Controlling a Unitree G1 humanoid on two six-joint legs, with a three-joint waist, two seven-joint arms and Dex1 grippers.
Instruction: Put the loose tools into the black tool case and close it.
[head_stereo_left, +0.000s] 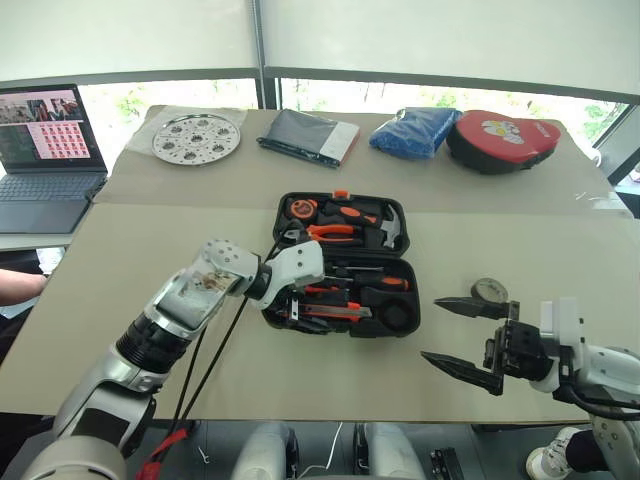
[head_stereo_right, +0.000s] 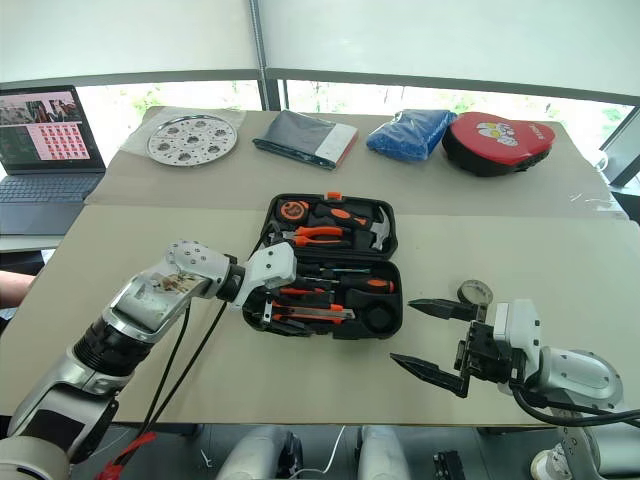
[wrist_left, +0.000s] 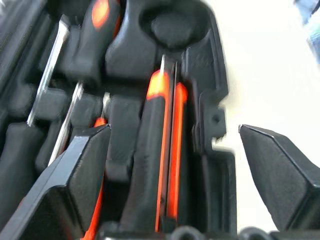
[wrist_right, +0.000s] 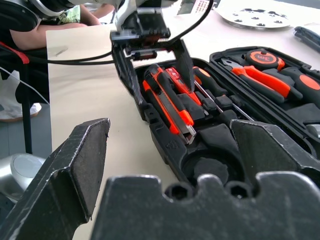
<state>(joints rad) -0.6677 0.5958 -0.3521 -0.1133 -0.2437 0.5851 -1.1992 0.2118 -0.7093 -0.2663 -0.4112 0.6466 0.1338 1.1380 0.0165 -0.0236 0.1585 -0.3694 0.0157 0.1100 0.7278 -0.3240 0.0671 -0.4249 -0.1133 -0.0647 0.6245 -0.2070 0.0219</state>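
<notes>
On counter centre: black tool case (head_stereo_left: 345, 265) open, utility knife (wrist_right: 167, 102) seated | left gripper (wrist_right: 155, 65) spread wide above it, empty | right gripper (head_stereo_left: 470, 338) wide, empty | tape roll (head_stereo_left: 489, 291) beside case: light, rigid, pinch across rim.

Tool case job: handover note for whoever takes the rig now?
Left hand: open, empty, over the near-left end of the black tool case.
Right hand: open, empty, right of the case.
Done: utility knife and screwdrivers lie in their slots.
Left: tape roll still on the table by the right hand; round slot empty. Case lies open; close and latch it.
</notes>
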